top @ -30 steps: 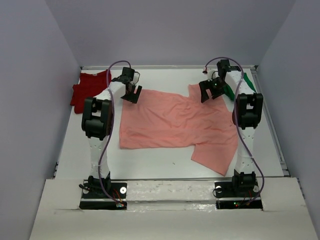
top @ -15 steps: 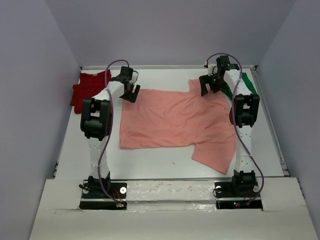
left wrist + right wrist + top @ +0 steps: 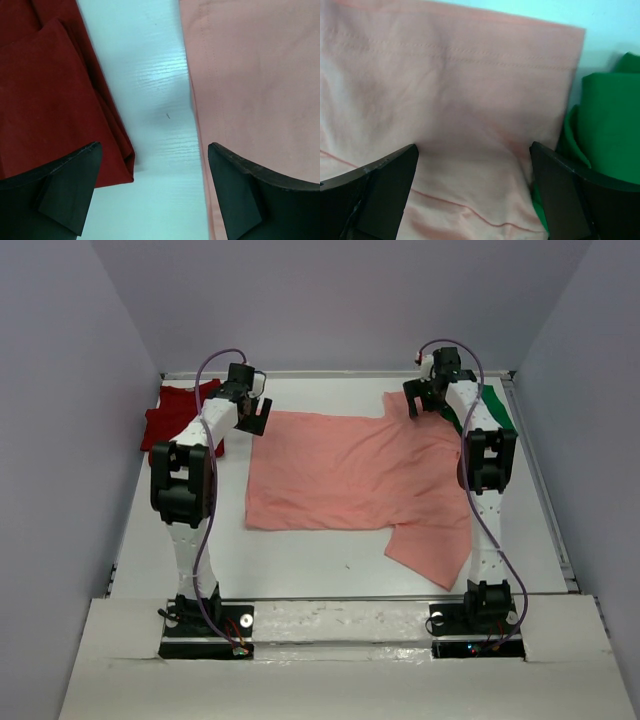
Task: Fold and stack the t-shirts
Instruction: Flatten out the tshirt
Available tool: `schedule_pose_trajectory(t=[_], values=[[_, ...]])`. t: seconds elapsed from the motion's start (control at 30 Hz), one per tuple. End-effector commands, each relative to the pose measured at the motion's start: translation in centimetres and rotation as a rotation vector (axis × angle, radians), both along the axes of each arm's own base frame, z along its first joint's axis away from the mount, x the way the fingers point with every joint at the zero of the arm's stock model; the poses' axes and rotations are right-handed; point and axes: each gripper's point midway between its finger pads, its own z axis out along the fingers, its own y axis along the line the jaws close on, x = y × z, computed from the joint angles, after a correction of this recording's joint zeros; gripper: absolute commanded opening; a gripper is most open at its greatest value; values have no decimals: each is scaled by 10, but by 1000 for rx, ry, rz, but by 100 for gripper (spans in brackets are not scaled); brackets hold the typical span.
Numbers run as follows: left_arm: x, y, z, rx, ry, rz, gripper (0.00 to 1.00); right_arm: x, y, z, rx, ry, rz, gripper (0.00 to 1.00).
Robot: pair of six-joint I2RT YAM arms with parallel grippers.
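White table [image 3: 300, 565], faint wood grain showing in the left wrist view. Pale grey-lilac walls [image 3: 350, 300] box it in on three sides. Both arm bases sit on a white ledge [image 3: 340, 622] at the near edge, and purple cables [image 3: 211, 540] loop up each arm.

Salmon-pink shirt [image 3: 350, 475] lies spread across the middle of the table, mostly flat with a few wrinkles, one sleeve reaching toward the near right.

Dark red shirt [image 3: 170, 420] is folded at the far left, close to the wall. A narrow strip of bare table separates it from the pink one.

Green shirt [image 3: 612, 120] is at the far right, just beside the pink shirt's far corner. From above I get only slivers of it, since the right arm covers most.

Left gripper [image 3: 255, 418] is over that bare strip, jaws spread wide and holding nothing, one finger above red cloth and the other above pink.

Right gripper [image 3: 420, 400] is over the pink shirt's far right corner, jaws wide too, with no cloth pinched. I cannot tell whether the right tool touches the fabric.
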Motion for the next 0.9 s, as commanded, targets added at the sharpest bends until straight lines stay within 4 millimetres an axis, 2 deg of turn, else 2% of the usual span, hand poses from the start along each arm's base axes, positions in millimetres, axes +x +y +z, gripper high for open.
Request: schedule_pose_trajectory(t=[0.0,0.1,0.13,0.17,0.2,0.23,0.27,0.3,0.33,0.37,0.4,0.43,0.53,0.57,0.6,0.63,0.67,0.7,0.73,0.87], values=[[2,-10,23,-63,-34,-18,99,50,-6,41,-38,-219,-5,100],[3,-19,22,-89,-32,-40,99,53,-5,68,-37,-273,6,100],[3,-20,22,-88,-32,-46,99,50,1,92,-14,-305,29,100],[3,-25,22,-94,-34,-52,99,46,1,90,-16,-300,38,100],[4,-28,23,-105,-36,-63,99,43,2,99,-10,-311,42,100],[4,-32,24,-119,-38,-73,99,38,7,126,9,-349,59,100],[5,-34,26,-122,-45,-75,99,34,6,138,7,-362,61,100],[6,-42,27,-147,-49,-97,99,26,9,137,24,-346,61,100],[5,-47,26,-169,-46,-113,99,20,10,147,36,-353,65,100],[5,-64,27,-242,-49,-173,99,12,15,174,58,-391,79,100],[1,-71,24,-270,-35,-201,99,5,16,181,66,-395,82,100],[-1,-84,22,-312,-23,-239,99,-3,17,177,75,-374,88,100],[0,-100,21,-369,-10,-289,99,-24,15,193,65,-380,89,100],[-5,-111,13,-415,26,-332,99,-29,14,195,54,-378,95,100],[-6,-116,13,-435,38,-357,99,-36,13,207,51,-395,94,100],[-7,-121,11,-453,49,-375,99,-41,13,207,50,-391,97,100],[-10,-128,8,-480,63,-406,99,-49,13,195,45,-359,108,100],[-11,-132,2,-482,72,-426,99,-56,13,199,45,-362,108,100],[-11,-137,1,-495,76,-441,99,-62,12,188,42,-332,109,100],[-13,-149,-14,-544,125,-480,99,-80,8,177,20,-295,112,100]])
